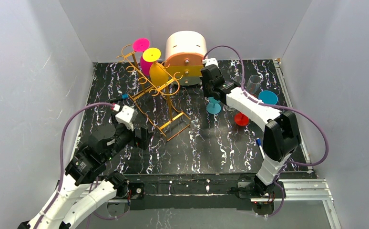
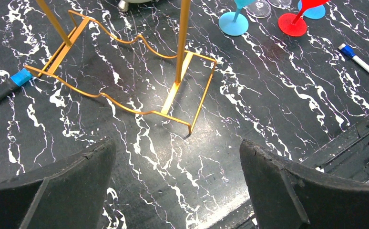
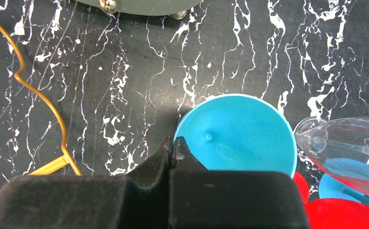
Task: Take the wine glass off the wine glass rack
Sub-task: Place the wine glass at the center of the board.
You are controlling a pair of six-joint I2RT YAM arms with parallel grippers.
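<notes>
Left gripper (image 2: pixel 178 148) released, near wine glass rack (image 2: pixel 172 95) base. Right gripper (image 3: pixel 173 148) clenched at teal wine glass (image 3: pixel 240 133) rim.

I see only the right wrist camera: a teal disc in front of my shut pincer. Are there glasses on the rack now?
Observer: Yes. From above, the rack carries a pink glass and a yellow glass near its far, high end.
Operator: And the left pincer, what is it doing?
Observer: The left pincer is open and empty, pointing at the rack's base.
Operator: Is something loose on my side that I cannot see?
Observer: A blue-capped pen lies at the near right, apart from the glasses.
</notes>
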